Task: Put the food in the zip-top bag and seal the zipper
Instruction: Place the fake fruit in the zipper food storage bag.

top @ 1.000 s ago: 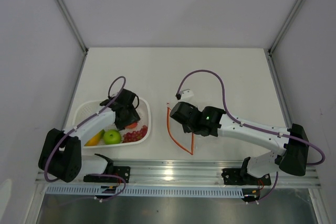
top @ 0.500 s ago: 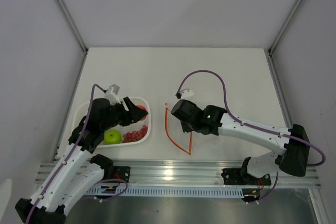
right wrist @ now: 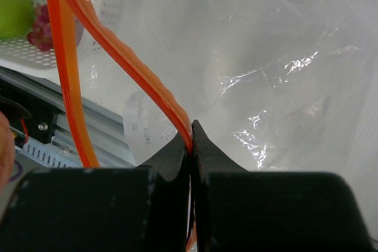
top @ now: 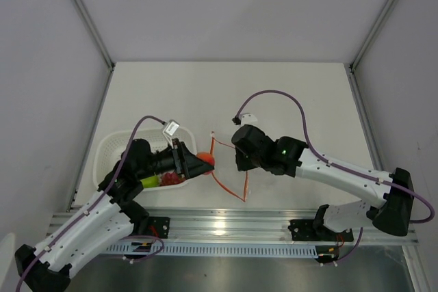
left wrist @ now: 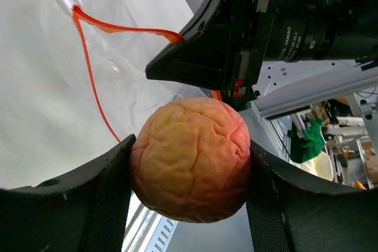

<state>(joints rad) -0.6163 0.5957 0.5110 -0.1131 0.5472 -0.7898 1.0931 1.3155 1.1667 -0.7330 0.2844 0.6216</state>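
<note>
Left wrist: steer peach (left wrist: 189, 146), clenched in left claw (left wrist: 189, 172), right into zip-top bag (left wrist: 121, 63) mouth, zipper (right wrist: 127, 57) pinched by right claw (right wrist: 191, 137).

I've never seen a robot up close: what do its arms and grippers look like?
Both the left arm and right arm have white links, black joints and a looping purple cable. The right shows a green light. The fingers are matte black.

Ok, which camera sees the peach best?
The left wrist view: the peach fills the middle, held in the left claw. The top view shows it as a small orange spot; the right wrist view catches only a sliver, if that.
</note>
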